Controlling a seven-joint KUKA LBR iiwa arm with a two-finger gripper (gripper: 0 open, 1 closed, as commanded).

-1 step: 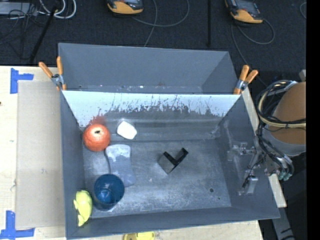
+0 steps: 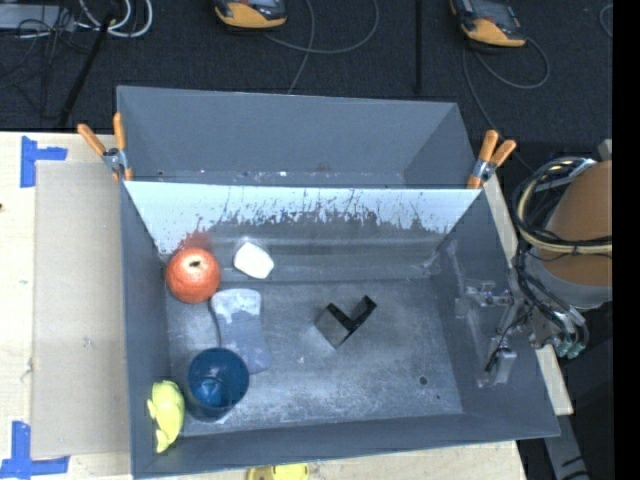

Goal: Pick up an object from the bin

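While the gripper hangs low against the right wall of the bin, everything loose lies to its left, most of it clear across the floor. Farthest from it, in the near left corner, is a yellow toy, pressed against the left wall. Farther back on that side, and just as remote from the gripper, sits a red apple close to the foot of the back slope. Nearer the front edge, just beside the toy, stands a round blue cup, its mouth upward. Between apple and cup lies a clear wrapper, flat on the floor, its lower end touching the cup. Just right of the apple, a step closer to the gripper, rests a white lump. Nearest of all is a black angle, an L-shaped piece lying about mid-floor, still well apart from the gripper, with bare grey metal between them. The gripper itself is over the lower right of the floor by the side wall, with none of these things beneath it; whether it is spread or closed cannot be made out. Behind it, outside the rim, the arm carries an orange cover and looped cables.
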